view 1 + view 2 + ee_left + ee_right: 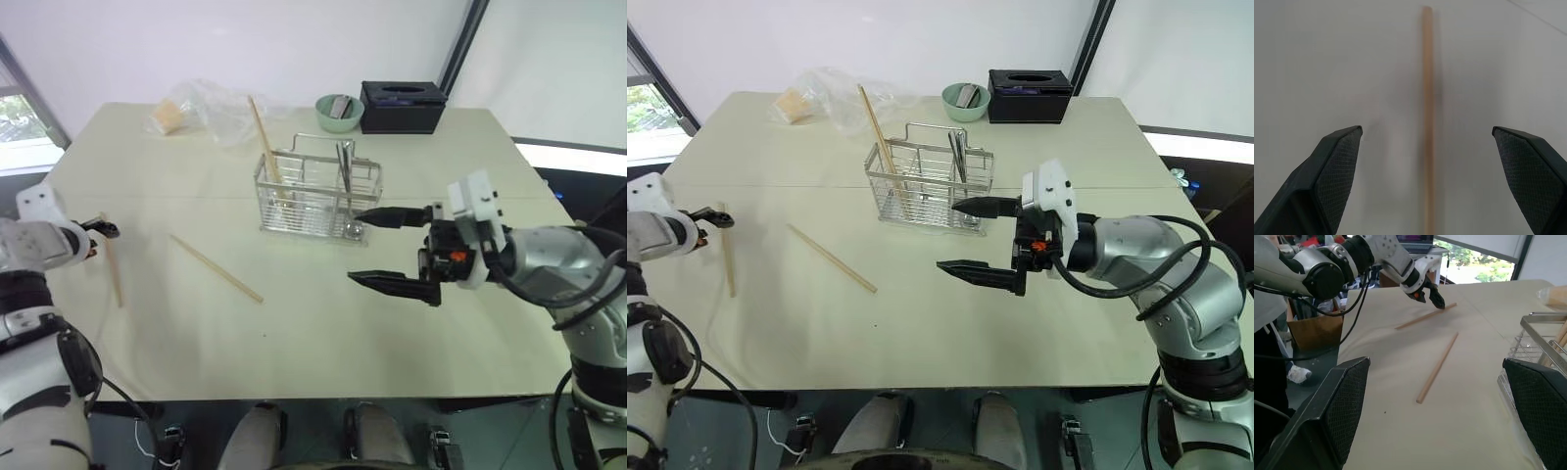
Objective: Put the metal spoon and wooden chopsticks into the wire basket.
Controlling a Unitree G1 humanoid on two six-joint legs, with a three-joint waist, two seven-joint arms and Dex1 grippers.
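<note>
Right gripper [392,251]: jaws wide, empty, hovering at 4 o'clock of the basket [313,196], which holds the spoon [345,168] and two chopsticks [265,142]. Two chopsticks [216,268] lie at 8 o'clock; the left gripper [98,235], wide, hovers over the outer one.

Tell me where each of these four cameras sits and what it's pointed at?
Left eye, right eye: on the head, looking down over the table, wire basket and both arms.
Left wrist: on the left arm, looking between the open left gripper fingers at a chopstick on the table.
Right wrist: on the right arm, looking between the open right gripper fingers across the table at the left gripper.
Shared: the same chopstick shows in all views.
</note>
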